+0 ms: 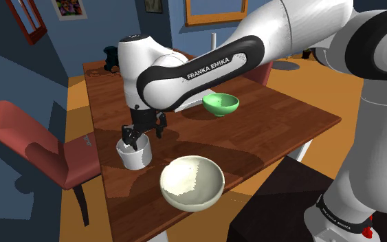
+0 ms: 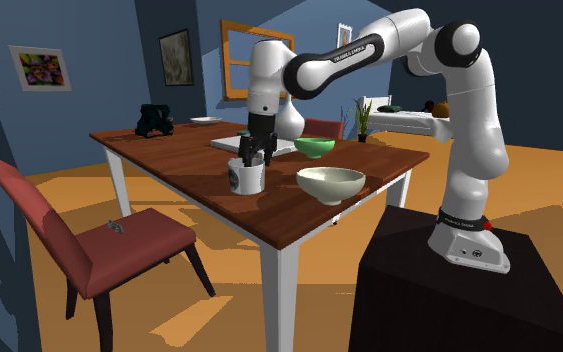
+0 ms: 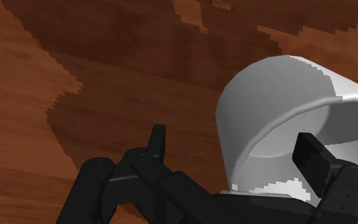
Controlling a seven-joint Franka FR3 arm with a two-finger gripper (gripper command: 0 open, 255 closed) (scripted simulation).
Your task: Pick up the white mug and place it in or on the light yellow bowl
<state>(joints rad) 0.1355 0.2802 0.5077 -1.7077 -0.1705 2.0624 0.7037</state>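
Bare table (image 1: 274, 124) lies open around most of the white mug (image 1: 135, 158). The pale yellow bowl (image 1: 192, 182) stands near the mug on its stand-facing side, a strip of wood between them. The green bowl (image 1: 220, 104) sits well apart from the mug. Right above the mug is the gripper (image 1: 135, 139), its fingers spread astride the wall. A red chair (image 1: 37, 141) stands past the table edge nearest the mug.

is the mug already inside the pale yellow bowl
No, the white mug stands on the table beside the pale bowl, not in it.
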